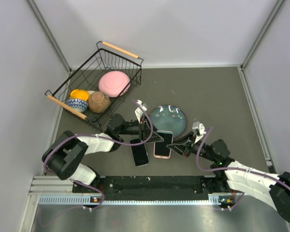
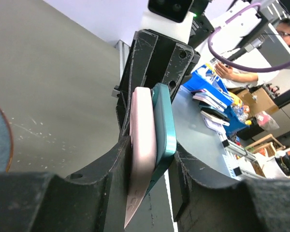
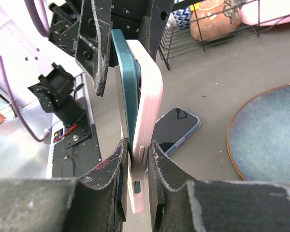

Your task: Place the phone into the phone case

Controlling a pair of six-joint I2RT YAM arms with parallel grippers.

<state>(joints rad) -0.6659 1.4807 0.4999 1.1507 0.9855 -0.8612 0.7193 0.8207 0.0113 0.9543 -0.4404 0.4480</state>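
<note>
A teal phone (image 2: 165, 121) lies against a pink phone case (image 2: 141, 140), partly seated in it, and both are held off the table between my two grippers. In the top view the pair (image 1: 163, 144) sits in front of the plate. My left gripper (image 2: 150, 162) is closing on one end, one finger on the case and the other on the phone; it shows in the top view (image 1: 152, 133). My right gripper (image 3: 137, 150) is shut on the other end of the pink case (image 3: 148, 106) and teal phone (image 3: 125, 72); it shows in the top view (image 1: 178, 146).
A second phone in a bluish case (image 1: 139, 152) lies screen up on the table under the held pair, also in the right wrist view (image 3: 176, 126). A dark blue plate (image 1: 168, 118) lies just behind. A wire basket (image 1: 67, 88) with bowls stands at the back left.
</note>
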